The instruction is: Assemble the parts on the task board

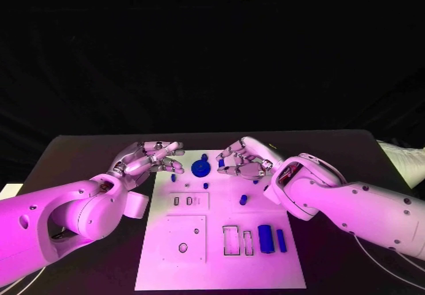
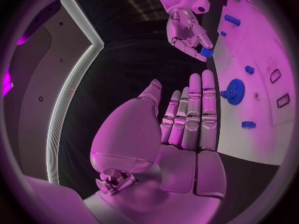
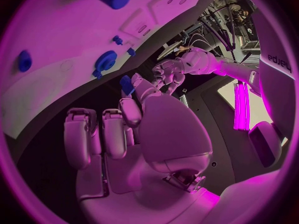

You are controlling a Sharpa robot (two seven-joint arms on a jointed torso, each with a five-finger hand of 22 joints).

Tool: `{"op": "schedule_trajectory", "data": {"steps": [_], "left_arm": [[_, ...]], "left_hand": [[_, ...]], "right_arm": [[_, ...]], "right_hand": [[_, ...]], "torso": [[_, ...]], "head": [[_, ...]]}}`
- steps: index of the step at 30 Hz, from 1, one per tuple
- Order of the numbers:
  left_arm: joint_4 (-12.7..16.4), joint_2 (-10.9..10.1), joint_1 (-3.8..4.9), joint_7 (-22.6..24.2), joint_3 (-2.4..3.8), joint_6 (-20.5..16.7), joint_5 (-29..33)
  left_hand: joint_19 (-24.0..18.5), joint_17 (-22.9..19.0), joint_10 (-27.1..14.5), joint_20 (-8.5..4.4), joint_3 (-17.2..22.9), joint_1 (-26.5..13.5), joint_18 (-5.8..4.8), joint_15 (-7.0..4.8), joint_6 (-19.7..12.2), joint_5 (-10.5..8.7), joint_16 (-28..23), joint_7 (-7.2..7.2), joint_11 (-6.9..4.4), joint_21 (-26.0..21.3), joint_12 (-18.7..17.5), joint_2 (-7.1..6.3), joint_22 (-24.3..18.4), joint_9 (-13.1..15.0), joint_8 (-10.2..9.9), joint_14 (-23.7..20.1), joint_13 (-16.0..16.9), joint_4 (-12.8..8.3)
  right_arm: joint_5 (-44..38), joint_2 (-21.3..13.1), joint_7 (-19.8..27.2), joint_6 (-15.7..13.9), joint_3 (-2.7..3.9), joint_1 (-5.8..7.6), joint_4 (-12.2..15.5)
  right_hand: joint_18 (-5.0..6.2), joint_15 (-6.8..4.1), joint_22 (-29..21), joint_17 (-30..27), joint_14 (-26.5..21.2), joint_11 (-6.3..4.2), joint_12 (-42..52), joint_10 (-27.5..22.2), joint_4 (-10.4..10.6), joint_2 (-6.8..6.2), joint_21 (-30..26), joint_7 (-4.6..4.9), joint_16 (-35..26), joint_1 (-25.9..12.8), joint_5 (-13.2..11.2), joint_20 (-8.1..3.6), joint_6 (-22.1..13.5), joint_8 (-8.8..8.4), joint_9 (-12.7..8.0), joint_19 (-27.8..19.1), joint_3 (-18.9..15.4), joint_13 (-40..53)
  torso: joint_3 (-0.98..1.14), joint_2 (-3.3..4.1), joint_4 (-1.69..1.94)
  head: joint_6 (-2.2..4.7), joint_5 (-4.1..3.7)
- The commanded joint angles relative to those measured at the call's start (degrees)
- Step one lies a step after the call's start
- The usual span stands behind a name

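The white task board (image 1: 222,258) lies in the middle of the black table. A blue gear (image 1: 201,167) sits at its far end, also seen from the left wrist (image 2: 236,91) and the right wrist (image 3: 105,62). My right hand (image 1: 246,158) hovers over the board's far right corner and pinches a small blue part (image 2: 206,52) between thumb and fingertips; the right wrist view shows that part (image 3: 126,84) too. My left hand (image 1: 146,158) is off the board's far left corner, with fingers (image 2: 194,109) stretched out and nothing in them.
Small blue pegs (image 1: 174,177) (image 1: 206,184) (image 1: 244,199) stand on the board's far half. Two blue cylinders (image 1: 265,235) (image 1: 282,239) lie near its right edge beside rectangular slots (image 1: 230,239). A square plate with holes (image 1: 184,238) occupies the near left.
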Motion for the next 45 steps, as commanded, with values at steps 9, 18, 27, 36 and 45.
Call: {"op": "schedule_trajectory", "data": {"steps": [9, 18, 27, 36, 45], "left_arm": [[-1.75, -0.06, 0.03, 1.16, 0.03, 0.93, 0.77], [-2.08, 0.28, 0.02, 1.25, 0.03, 0.98, 0.88], [-2.18, 0.68, 0.02, 1.25, 0.03, 1.08, 0.89], [-2.11, 0.82, 0.02, 1.18, 0.03, 1.11, 0.90], [-2.10, 0.89, 0.02, 1.16, 0.03, 1.16, 0.90]], "left_hand": [[-0.45, 0.13, 0.26, 0.06, -0.14, -0.06, 0.05, -0.06, 0.38, -0.11, 0.28, -0.15, 0.13, 0.24, -0.31, 0.52, 0.07, -0.08, -0.23, -0.43, -0.02, -0.41], [-0.45, 0.13, 0.26, 0.06, -0.14, -0.06, 0.05, -0.06, 0.38, -0.11, 0.28, -0.15, 0.13, 0.24, -0.31, 0.52, 0.07, -0.08, -0.23, -0.43, -0.02, -0.41], [-0.51, 0.21, 0.30, 0.07, -0.12, 0.02, 0.04, -0.06, 0.43, -0.11, 0.26, -0.17, 0.12, 0.26, -0.31, 0.55, 0.08, -0.08, -0.25, -0.48, -0.01, -0.51], [-0.52, 0.24, 0.31, 0.07, -0.10, 0.07, 0.04, -0.06, 0.44, -0.11, 0.25, -0.17, 0.12, 0.27, -0.32, 0.58, 0.09, -0.08, -0.26, -0.50, -0.01, -0.56], [-0.52, 0.24, 0.31, 0.06, -0.10, 0.07, 0.05, -0.06, 0.44, -0.11, 0.25, -0.17, 0.12, 0.27, -0.32, 0.58, 0.09, -0.08, -0.27, -0.50, -0.01, -0.56]], "right_arm": [[-10.20, 5.36, -6.25, 1.09, -1.85, -1.86, -0.74], [-13.02, 7.53, -10.31, 4.29, -2.69, -2.80, -1.11], [-14.60, 8.75, -12.03, 5.40, -3.14, -3.31, -1.13], [-15.33, 9.49, -13.04, 6.40, -3.35, -3.38, -1.25], [-15.41, 10.02, -13.44, 7.23, -3.64, -3.39, -1.68]], "right_hand": [[-0.39, -0.43, 3.31, 4.71, 3.86, -1.06, -0.84, 0.29, -0.53, 0.37, -0.04, -0.81, -0.40, 0.17, -0.05, -0.36, 1.26, 0.42, 1.05, -0.31, 0.80, -0.30], [-0.33, -0.41, 3.05, 4.24, 3.74, -1.01, -2.29, -0.32, -0.51, 0.00, -0.18, -0.76, -0.80, -0.37, 0.19, -0.39, 1.31, 0.40, 1.12, -0.47, 0.83, -1.20], [-0.34, -0.41, 3.09, 4.27, 3.74, -1.02, -2.24, -0.27, -0.46, -0.08, -0.17, -0.79, -0.80, -0.61, 0.15, -0.39, 1.39, 0.43, 1.15, -0.44, 0.84, -1.16], [-0.35, -0.42, 3.14, 4.27, 3.74, -1.04, -2.25, -0.25, -0.45, -0.13, -0.15, -0.82, -0.81, -0.72, 0.15, -0.39, 1.46, 0.47, 1.18, -0.41, 0.84, -1.16], [-0.34, -0.44, 3.07, 4.25, 3.74, -1.06, -2.28, -0.22, -0.40, -0.24, -0.19, -0.83, -0.84, -0.95, 0.09, -0.40, 1.50, 0.48, 1.22, -0.45, 0.83, -1.18]], "torso": [[0.05, 0.09, 0.05], [0.11, 0.08, -0.13], [0.11, 0.09, -0.03], [0.11, 0.06, -0.09], [0.10, 0.07, -0.07]], "head": [[-1.59, 2.09], [-2.19, 2.62], [-2.67, 2.84], [-3.13, 2.90], [-3.31, 3.14]]}}
